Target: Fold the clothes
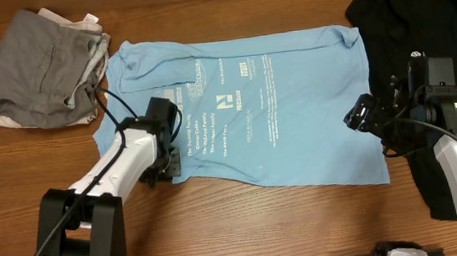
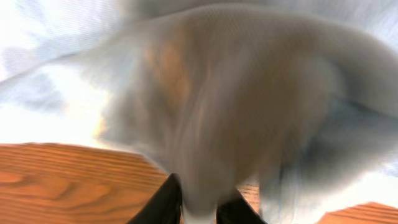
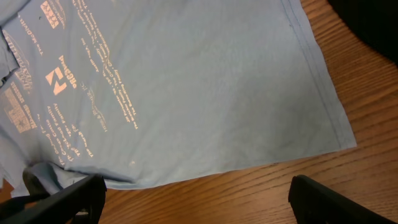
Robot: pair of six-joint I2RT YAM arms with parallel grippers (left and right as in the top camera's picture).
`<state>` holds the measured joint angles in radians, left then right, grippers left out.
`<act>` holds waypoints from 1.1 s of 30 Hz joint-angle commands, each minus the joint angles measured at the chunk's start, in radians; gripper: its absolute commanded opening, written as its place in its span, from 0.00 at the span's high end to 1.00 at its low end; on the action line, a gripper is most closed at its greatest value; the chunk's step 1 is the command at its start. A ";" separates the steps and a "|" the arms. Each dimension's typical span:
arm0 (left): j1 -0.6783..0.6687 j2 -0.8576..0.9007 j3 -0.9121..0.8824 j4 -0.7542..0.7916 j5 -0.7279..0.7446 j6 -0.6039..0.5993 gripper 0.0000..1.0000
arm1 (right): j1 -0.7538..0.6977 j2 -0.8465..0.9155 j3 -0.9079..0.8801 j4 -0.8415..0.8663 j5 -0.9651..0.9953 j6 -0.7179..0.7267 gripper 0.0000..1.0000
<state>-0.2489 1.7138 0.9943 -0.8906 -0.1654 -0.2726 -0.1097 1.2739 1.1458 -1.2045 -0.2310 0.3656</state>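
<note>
Light blue cloth of the T-shirt (image 2: 236, 93) presses close against the left wrist camera, blurred, bunched and rising from between the two dark fingertips. Seen from overhead, the T-shirt (image 1: 294, 113) lies spread flat in the middle of the wooden table (image 1: 246, 227), small white print facing up. Its long axis runs left to right between the two arms, with the stitched hem at the right end.

A black garment (image 1: 421, 34) lies heaped at the far right, touching the shirt's right edge. A smaller pile of grey clothes (image 1: 46, 70) sits at the far left corner, just beside the shirt.

At the shirt's near left edge, the left gripper (image 1: 169, 166) has its jaws closed narrowly on a pinch of the blue cloth. The right gripper (image 1: 364, 117) hovers over the hem end. In the right wrist view its jaws stand wide apart and hold nothing, and the right gripper (image 3: 199, 199) frames bare wood with the shirt's near edge and hem corner just ahead of it.

Judging by this, the right arm is the nearer one for taking the hem, to fold along the long axis.
</note>
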 commanded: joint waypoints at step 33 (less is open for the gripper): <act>0.000 0.008 0.023 -0.037 -0.011 0.066 0.96 | 0.004 -0.002 -0.001 0.008 0.005 -0.006 0.01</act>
<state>-0.2489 1.7153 1.0233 -0.9276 -0.1440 -0.2024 -0.1097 1.2739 1.1458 -1.1988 -0.2314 0.3656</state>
